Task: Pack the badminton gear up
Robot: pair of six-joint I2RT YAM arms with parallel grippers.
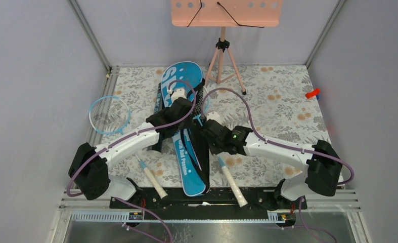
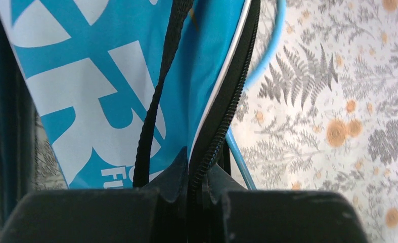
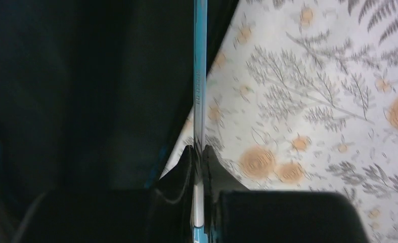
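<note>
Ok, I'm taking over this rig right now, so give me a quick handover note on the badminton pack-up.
Left gripper: shut on the zipper edge of the blue bag.
Right gripper: shut on the shaft of the right racket; its head lies at the bag's open edge.
Left racket: on the table beside the bag, ungripped.
Done: nothing fully packed.
Left: slide both rackets in, zip up. No shuttlecocks or tube in view.

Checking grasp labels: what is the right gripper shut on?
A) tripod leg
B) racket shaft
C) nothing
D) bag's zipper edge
B: in the right wrist view the right gripper pinches the racket by its thin blue shaft. The left gripper is the one on the bag, at its zipper edge.
</note>
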